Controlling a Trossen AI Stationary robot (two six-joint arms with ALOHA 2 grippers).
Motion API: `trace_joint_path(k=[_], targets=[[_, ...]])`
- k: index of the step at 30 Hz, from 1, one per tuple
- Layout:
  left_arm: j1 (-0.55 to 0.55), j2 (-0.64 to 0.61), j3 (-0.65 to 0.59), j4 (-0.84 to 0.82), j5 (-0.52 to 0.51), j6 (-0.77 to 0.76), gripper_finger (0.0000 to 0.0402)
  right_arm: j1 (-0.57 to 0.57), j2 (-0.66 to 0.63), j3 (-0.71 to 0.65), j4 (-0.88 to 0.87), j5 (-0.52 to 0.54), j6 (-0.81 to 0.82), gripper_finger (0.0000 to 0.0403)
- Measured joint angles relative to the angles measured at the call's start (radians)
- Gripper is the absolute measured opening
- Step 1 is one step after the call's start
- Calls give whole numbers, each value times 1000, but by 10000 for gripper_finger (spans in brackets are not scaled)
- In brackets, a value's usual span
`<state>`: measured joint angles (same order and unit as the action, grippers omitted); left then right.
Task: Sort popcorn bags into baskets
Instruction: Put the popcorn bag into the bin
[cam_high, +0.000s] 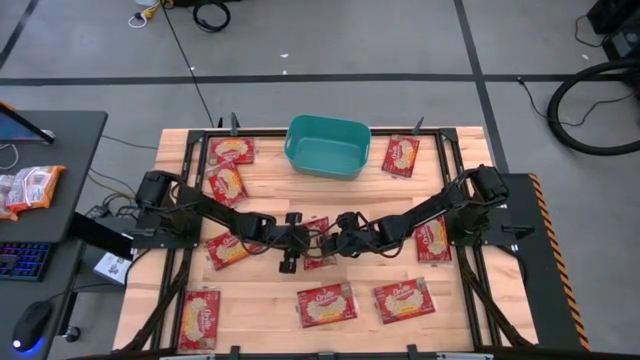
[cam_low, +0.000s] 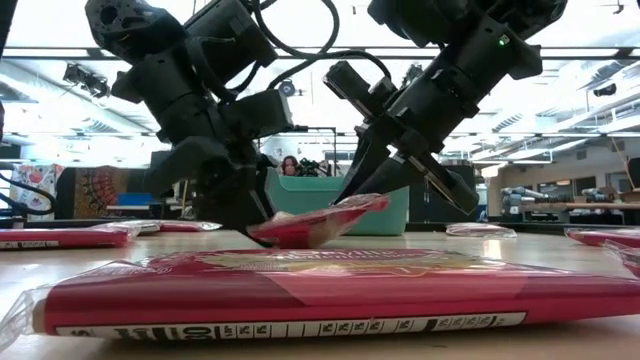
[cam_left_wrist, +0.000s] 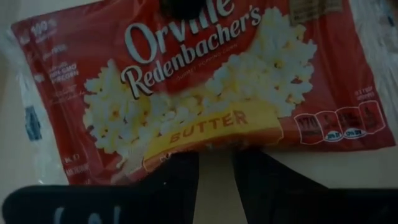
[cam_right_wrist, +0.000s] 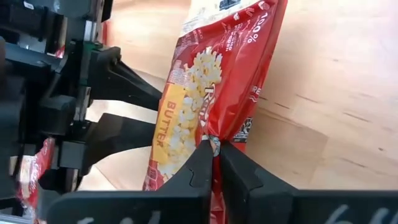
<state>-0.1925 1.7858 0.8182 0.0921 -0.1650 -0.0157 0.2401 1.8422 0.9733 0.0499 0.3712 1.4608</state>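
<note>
One red popcorn bag (cam_high: 318, 226) sits at the table's middle between my two grippers; in the low view the bag (cam_low: 315, 225) is tilted. My right gripper (cam_right_wrist: 215, 146) is shut on it from the table's right. My left gripper (cam_left_wrist: 216, 168) is open at the bag's long edge below the word BUTTER, on the table's left side. Several more red popcorn bags lie flat on the wood, such as one (cam_high: 326, 304) near the front edge. The teal basket (cam_high: 328, 147) stands near the far edge, with nothing showing inside it. My right gripper pinches the popcorn bag's edge (cam_right_wrist: 219, 127) on the table's right side between its two fingers. The fingers (cam_low: 372, 178) slant down from the upper right. That side of the bag is lifted; the opposite edge (cam_low: 264, 236) rests on the table. My left gripper's fingertips (cam_left_wrist: 180, 171) stand at the bag's low edge; whether they touch it I cannot tell.
Popcorn bags lie at the far left (cam_high: 230, 150), far right (cam_high: 401, 155), left (cam_high: 226, 248), right (cam_high: 433, 238) and near edge (cam_high: 200, 318), (cam_high: 402, 299). Bare wood separates the held bag from the basket. Orange-and-white packets (cam_high: 30, 188) sit on the side desk.
</note>
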Motion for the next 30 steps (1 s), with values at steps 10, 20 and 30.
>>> trace_joint_path(k=[10, 20, 30], targets=[[5, -249, 4, -427, -58, -30, 86, -18, -105, 286, -526, 50, -79, 16], [222, -553, 1, -678, -231, 105, 76, -213, -79, 738, -1098, 170, -138, 16], [482, -715, 1, -677, -119, 159, 75, -470, -44, 740, -1206, 247, -266, 16]])
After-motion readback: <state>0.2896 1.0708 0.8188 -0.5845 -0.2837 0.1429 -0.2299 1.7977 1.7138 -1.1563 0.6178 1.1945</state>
